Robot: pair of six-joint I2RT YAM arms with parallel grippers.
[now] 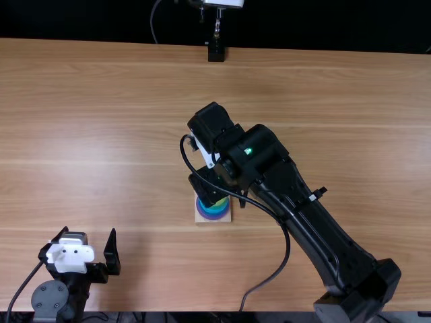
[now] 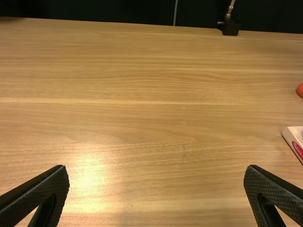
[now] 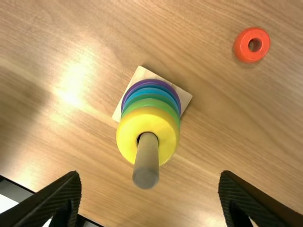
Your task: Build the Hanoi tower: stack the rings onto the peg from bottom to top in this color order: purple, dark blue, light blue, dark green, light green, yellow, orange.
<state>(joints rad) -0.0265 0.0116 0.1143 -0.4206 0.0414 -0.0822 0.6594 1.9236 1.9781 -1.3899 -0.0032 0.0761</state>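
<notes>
done up through yellow ring on peg. only orange ring left, loose on counter. left tool, right tool both spread

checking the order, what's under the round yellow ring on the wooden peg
Under the yellow ring, edges show of light green, dark green, light blue, dark blue and purple rings, then the square wooden base. Their middles are covered.

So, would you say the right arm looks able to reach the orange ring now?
Probably yes: the right gripper is open and empty, and the orange ring lies loose on the table, apart from the peg and its stacked rings.
</notes>
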